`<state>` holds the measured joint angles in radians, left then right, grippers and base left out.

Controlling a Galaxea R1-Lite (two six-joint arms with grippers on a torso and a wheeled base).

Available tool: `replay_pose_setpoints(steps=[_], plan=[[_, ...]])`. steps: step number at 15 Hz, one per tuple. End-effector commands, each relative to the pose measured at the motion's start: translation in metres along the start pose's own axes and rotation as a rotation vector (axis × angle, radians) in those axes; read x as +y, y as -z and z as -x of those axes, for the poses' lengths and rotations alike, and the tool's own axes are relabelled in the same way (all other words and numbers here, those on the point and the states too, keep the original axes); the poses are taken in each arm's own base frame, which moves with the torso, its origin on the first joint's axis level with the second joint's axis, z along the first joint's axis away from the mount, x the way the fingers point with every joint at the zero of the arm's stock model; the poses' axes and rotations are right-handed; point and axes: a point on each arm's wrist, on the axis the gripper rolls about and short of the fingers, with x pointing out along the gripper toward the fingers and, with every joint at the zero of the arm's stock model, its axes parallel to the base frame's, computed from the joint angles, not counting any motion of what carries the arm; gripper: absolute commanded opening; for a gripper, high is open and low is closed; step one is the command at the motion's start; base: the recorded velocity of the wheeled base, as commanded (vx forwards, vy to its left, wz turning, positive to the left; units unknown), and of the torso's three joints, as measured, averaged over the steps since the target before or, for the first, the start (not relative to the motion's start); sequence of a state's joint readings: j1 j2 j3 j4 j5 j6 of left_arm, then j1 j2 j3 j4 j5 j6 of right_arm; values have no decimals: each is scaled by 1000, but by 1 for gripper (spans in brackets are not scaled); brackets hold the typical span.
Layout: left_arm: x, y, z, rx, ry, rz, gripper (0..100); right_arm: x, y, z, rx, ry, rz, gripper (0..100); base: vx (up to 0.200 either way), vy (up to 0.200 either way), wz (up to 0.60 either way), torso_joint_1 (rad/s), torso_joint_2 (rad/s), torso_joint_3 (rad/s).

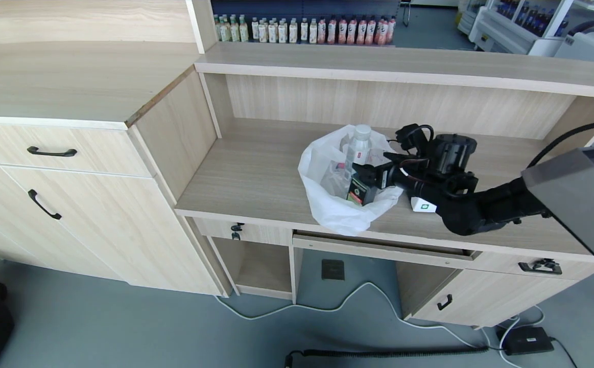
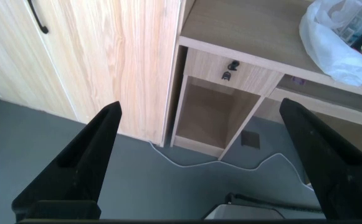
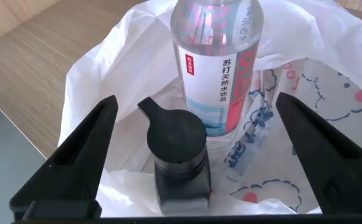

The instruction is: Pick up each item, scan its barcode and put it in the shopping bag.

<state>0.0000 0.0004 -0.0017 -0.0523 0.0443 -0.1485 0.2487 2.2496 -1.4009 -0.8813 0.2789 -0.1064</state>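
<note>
A white shopping bag (image 1: 337, 209) (image 3: 106, 74) (image 2: 330, 43) lies open on the wooden counter (image 1: 256, 174). Inside it stands a clear water bottle (image 1: 360, 145) (image 3: 218, 62) with a white cap. In front of that bottle is a small dark bottle (image 1: 357, 193) (image 3: 177, 149) with a black cap. My right gripper (image 1: 365, 180) (image 3: 196, 109) is over the bag's mouth, open, its fingers (image 3: 75, 168) wide on either side of the dark bottle without touching it. My left gripper (image 2: 199, 109) hangs open above the grey floor, left of the counter.
A small white box (image 1: 423, 205) with a green mark lies on the counter under my right arm. A shelf (image 1: 409, 66) overhangs the counter's back. Tall cabinets (image 1: 72, 204) stand to the left. A pull-out tray (image 1: 378, 248) and cables (image 1: 378, 352) are below.
</note>
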Motion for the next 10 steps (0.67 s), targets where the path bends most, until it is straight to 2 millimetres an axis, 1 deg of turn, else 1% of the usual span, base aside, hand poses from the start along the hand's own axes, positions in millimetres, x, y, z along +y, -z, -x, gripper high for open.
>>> replay_pose_setpoints(steps=[1, 2, 4, 5, 6, 7, 8, 9, 10], plan=[[0, 0, 0, 0, 0, 0, 100, -16, -59, 68, -42, 80, 96, 100, 0, 0, 0, 0, 0, 0], [0, 0, 0, 0, 0, 0, 100, -25, -72, 100, -29, 130, 158, 100, 0, 0, 0, 0, 0, 0], [0, 0, 0, 0, 0, 0, 100, -34, -102, 163, -7, 221, 238, 100, 0, 0, 0, 0, 0, 0], [0, 0, 0, 0, 0, 0, 100, -36, -117, 185, 7, 257, 281, 100, 0, 0, 0, 0, 0, 0], [0, 0, 0, 0, 0, 0, 100, -40, -130, 209, 28, 308, 291, 100, 0, 0, -600, -71, 100, 56], [0, 0, 0, 0, 0, 0, 100, -38, -142, 231, 56, 342, 284, 100, 0, 0, -600, -173, 305, 124], [0, 0, 0, 0, 0, 0, 100, -35, -149, 251, 101, 368, 259, 100, 0, 0, -600, -203, 344, 149], [0, 0, 0, 0, 0, 0, 100, -30, -153, 264, 123, 382, 234, 100, 0, 0, -600, -129, 232, 100], [0, 0, 0, 0, 0, 0, 100, -21, -159, 283, 135, 405, 187, 100, 0, 0, -600, -27, 95, 32]])
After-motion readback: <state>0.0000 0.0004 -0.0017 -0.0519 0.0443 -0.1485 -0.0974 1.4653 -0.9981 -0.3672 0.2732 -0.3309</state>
